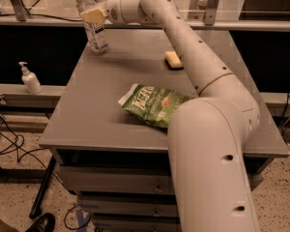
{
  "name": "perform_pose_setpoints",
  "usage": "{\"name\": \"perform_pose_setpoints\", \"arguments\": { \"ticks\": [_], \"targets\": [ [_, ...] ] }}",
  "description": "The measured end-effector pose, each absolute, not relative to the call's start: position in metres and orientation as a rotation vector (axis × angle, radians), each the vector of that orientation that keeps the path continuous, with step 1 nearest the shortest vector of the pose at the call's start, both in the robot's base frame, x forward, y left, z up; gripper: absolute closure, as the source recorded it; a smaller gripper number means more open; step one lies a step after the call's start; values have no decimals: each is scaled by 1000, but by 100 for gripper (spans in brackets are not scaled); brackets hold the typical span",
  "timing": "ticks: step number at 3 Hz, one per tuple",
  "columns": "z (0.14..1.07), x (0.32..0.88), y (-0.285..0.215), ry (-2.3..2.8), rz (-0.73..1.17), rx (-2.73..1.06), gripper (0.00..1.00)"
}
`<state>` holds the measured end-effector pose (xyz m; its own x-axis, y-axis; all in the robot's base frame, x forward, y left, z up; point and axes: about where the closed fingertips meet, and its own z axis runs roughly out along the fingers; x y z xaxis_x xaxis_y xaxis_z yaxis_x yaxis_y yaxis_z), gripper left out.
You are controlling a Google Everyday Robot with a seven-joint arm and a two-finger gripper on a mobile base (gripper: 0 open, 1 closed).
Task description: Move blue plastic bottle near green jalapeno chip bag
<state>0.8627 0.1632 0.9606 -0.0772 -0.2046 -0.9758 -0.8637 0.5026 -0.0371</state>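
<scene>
Yellow sponge (173, 59) on grey table (101, 110) (pump bottle (30, 79) off left).

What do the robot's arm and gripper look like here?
The arm is off-white: thick, rounded tube segments with small dark holes and a thin tan ring at one joint. The gripper, by the bottle at the table's far left corner, is pale yellow.

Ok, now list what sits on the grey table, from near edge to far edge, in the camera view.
green jalapeno chip bag → yellow sponge → blue plastic bottle at the far corner, with the end effector against its upper part.
</scene>
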Motion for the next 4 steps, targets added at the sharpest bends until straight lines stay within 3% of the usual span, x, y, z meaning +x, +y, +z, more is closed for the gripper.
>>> {"name": "perform_pose_setpoints", "arguments": {
  "ticks": [1, 2, 4],
  "targets": [
    [976, 857, 156, 1573, 704, -936, 88],
    [996, 840, 140, 1556, 726, -908, 100],
    [1050, 767, 61, 1530, 713, -722, 100]
  ]
}}
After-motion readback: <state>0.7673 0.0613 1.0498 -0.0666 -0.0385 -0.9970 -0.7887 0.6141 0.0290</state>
